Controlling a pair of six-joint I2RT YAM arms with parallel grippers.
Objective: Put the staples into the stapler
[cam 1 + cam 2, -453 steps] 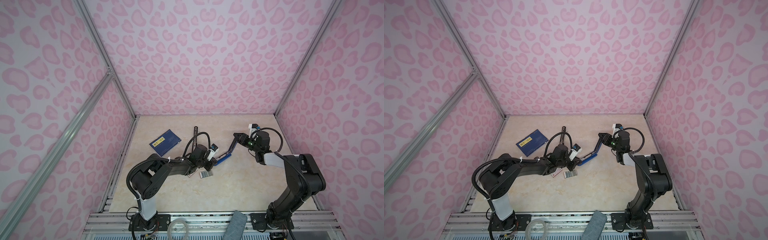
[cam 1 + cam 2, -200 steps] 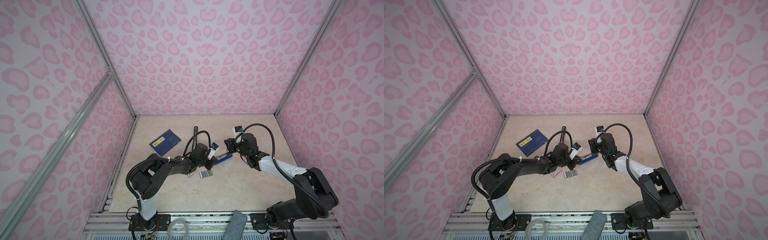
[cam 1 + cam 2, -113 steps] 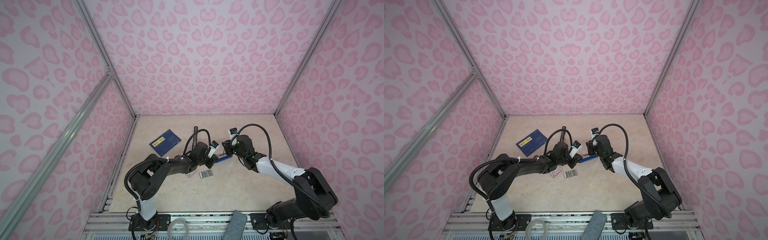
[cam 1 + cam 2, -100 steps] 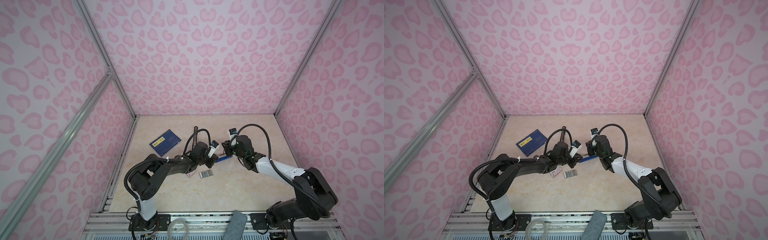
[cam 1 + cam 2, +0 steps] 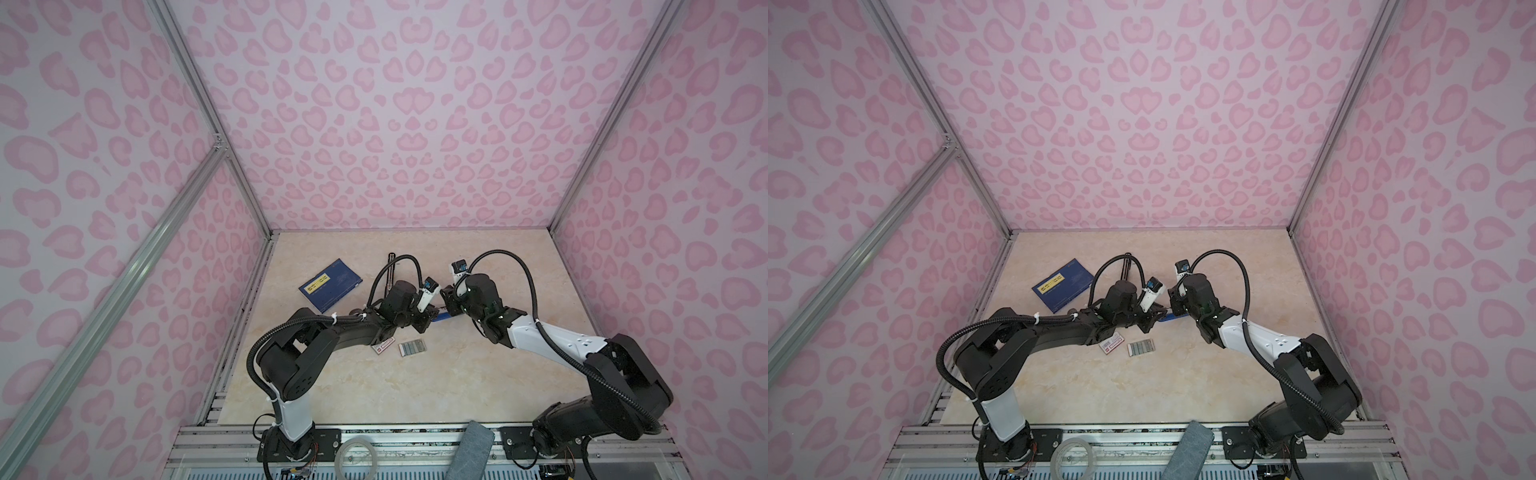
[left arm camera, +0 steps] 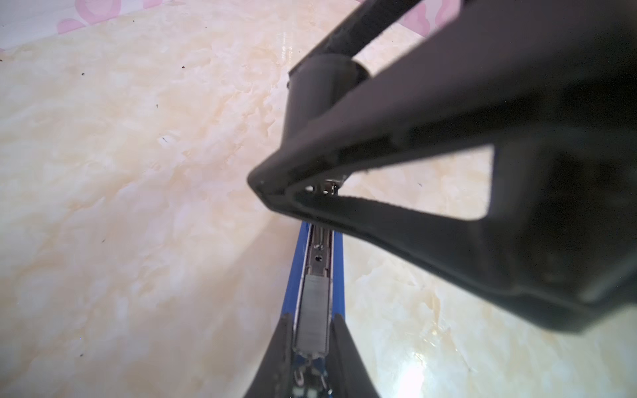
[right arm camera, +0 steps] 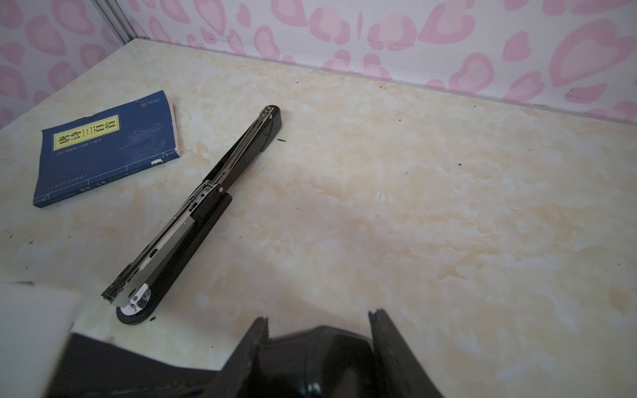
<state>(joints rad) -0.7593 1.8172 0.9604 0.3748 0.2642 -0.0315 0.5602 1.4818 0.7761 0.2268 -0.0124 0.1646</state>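
Clamping the blue stapler (image 6: 319,258), left fingers (image 6: 277,355) mask it; right fingers' (image 7: 387,344) grip unclear.

The dark blue booklet (image 7: 103,151) carries a yellow label (image 7: 87,132) of black Chinese characters — too blurred to read.

We saw the blue stapler (image 6: 294,275) open in the left end effector (image 6: 311,318), staples strip (image 6: 313,303) inside; spare staples (image 5: 412,348) lay nearby.
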